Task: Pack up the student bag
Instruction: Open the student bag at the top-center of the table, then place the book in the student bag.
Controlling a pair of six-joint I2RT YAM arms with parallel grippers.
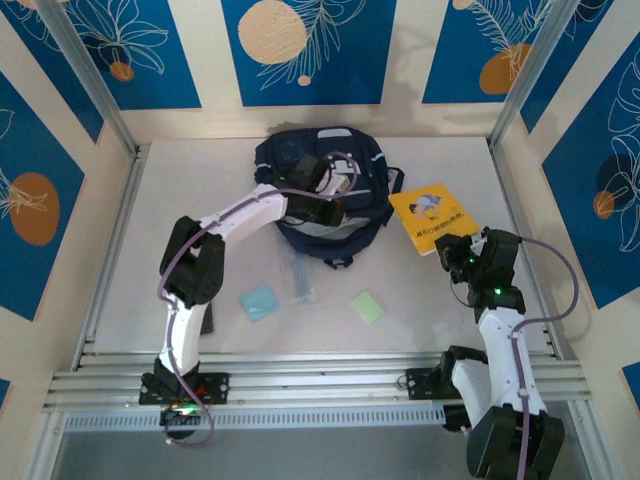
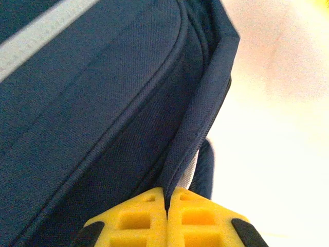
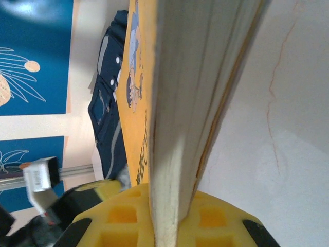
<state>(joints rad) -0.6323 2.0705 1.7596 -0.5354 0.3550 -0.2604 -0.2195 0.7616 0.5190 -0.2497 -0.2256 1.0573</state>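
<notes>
**Entry: student bag, held by a fold; one book held beside it**

- Left arm: rises from its base, bends at the elbow well short of the student bag [image 1: 370, 170], and lays its forearm across the bag's top. The left gripper [image 1: 338, 212] sits over the bag's middle.
- Left gripper [image 2: 166, 206], wrist view: yellow fingers [image 2: 133, 221] pressed together, a raised fold of the bag's [image 2: 92, 118] navy fabric pinched between them.
- Right arm: stands upright to the right of the bag, wrist bent towards it. The right gripper [image 1: 447, 252] is clamped on the near edge of the yellow book [image 1: 428, 212], which lies just right of the bag.
- Right gripper [image 3: 169, 216], wrist view: jaws closed on the book's [image 3: 180, 103] page block, bag [image 3: 105, 113] beyond.
- Count: one bag, far centre of the table [image 1: 200, 200]; one book; one blue pad [image 1: 260, 300], one green pad [image 1: 367, 307] and one clear slim packet [image 1: 298, 280], all nearer than the bag.
</notes>
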